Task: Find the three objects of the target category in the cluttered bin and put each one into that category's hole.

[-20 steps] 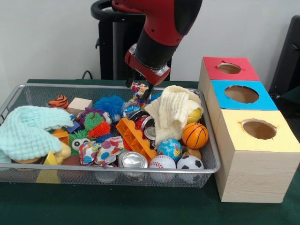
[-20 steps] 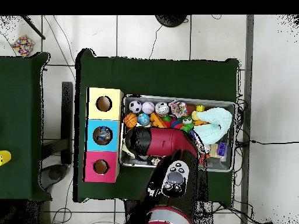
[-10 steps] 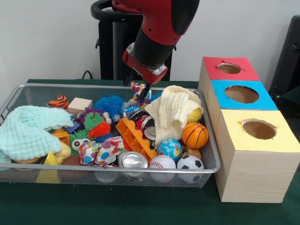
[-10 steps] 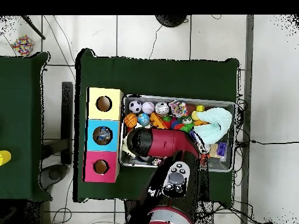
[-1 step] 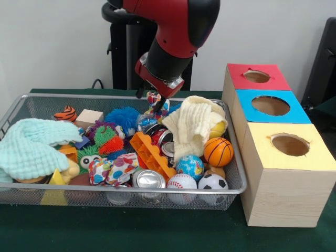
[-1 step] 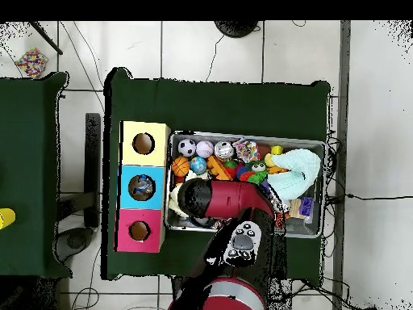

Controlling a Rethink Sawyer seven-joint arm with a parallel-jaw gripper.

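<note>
Table: dark green cloth (image 5: 157, 233), matte, under a wire mesh bin (image 5: 21, 105) and a wooden box (image 5: 283, 194).
Box: pale wood block with three round holes; yellow top (image 5: 315, 152) nearest, blue top (image 5: 299, 113) in the middle, red top (image 5: 273, 81) farthest.
Bin, near edge: dented silver can (image 5: 149, 179), baseball (image 5: 181, 184), soccer ball (image 5: 212, 183), spotted fabric pouch (image 5: 113, 169), yellow wedge (image 5: 56, 177).
Bin, middle: globe ball (image 5: 189, 166), basketball (image 5: 218, 151), orange studded brick (image 5: 151, 154), mint waffle-knit cloth (image 5: 31, 147) heaped at one end, green and red spiky balls (image 5: 106, 139).
Bin, far side: cream knit cloth (image 5: 191, 126) draped over a yellow ball, blue fuzzy ball (image 5: 123, 118), plain wood block (image 5: 89, 117), striped orange toy (image 5: 65, 113).
Gripper (image 5: 155, 102): at the end of the red and black arm, just above the far pile, open by a small patterned fabric bundle (image 5: 155, 101); hidden under the arm in the overhead view.
</note>
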